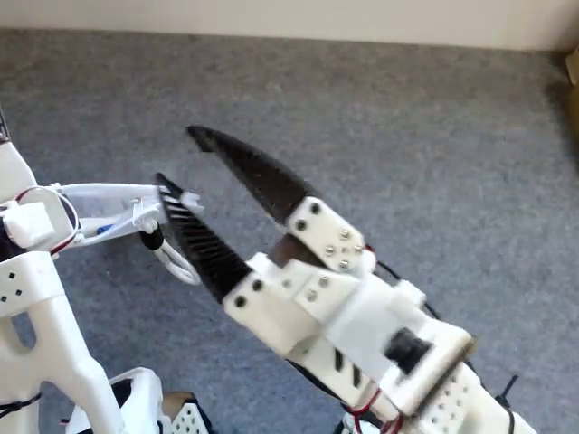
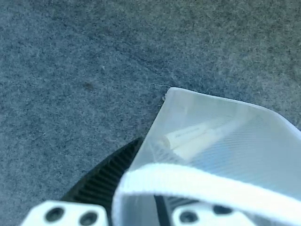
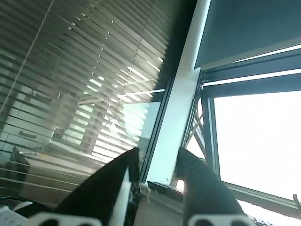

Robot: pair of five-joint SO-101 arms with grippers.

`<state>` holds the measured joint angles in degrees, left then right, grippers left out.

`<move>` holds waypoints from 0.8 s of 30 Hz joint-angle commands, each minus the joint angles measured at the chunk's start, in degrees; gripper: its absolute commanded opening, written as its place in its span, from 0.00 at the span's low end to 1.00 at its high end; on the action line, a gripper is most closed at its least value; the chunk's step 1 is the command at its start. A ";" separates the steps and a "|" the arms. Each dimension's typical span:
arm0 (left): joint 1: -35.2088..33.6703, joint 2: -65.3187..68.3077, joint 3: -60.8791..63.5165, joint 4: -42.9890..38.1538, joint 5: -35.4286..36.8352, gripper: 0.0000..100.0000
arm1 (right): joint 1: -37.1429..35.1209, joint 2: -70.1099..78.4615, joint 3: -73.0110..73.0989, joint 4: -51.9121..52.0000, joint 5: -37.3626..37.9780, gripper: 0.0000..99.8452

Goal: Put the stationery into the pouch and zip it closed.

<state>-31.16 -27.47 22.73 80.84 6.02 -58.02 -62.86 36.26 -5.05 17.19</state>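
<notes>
In the high view the right hand (image 1: 179, 159), its jaws spread, stands high over the grey surface (image 1: 407, 117) and covers one end of the white mesh pouch (image 1: 109, 201) near the view's left edge. The left wrist view shows the left hand (image 2: 141, 200) pinching the pouch, with a white stationery item (image 2: 193, 139) inside. The right wrist view faces window blinds (image 3: 70, 70).

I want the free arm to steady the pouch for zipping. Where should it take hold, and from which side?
Probably the pouch's free end, coming from the open right end effector's side. The left end effector clamps the other end, so the flat mesh juts out sideways with its thin edge exposed for a pinch.
</notes>
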 commanded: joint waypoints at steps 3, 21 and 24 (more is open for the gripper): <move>1.10 2.07 3.30 -0.79 0.44 0.01 | 2.59 -1.27 -0.31 1.10 0.18 0.12; 1.10 2.07 3.30 -0.79 0.44 0.01 | 2.59 -1.71 0.04 31.25 -0.09 0.12; 1.10 2.15 3.38 -0.79 0.44 0.01 | 2.59 -3.30 0.22 35.74 -0.09 0.12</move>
<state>-31.16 -27.47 22.73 80.84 6.02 -56.09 -63.30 36.79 27.21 17.19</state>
